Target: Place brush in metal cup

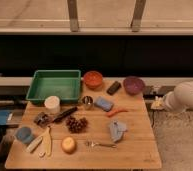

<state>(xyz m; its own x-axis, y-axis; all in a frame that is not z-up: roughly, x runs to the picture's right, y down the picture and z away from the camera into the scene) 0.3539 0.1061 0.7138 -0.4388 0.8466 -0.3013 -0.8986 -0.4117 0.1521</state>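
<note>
arm (189, 94) cropped at right, hand (158, 104) blurred beside table (135, 147).

The brush (65, 114) lies flat on the desk (135, 150) left of centre. It is slim and black-handled, with a small greyish bristly head at its left end, and it slants from near-left to far-right. Its handle tip points toward the metal cup (88, 102) — short, shiny steel, dark inside — which stands upright close by to its right.
</note>
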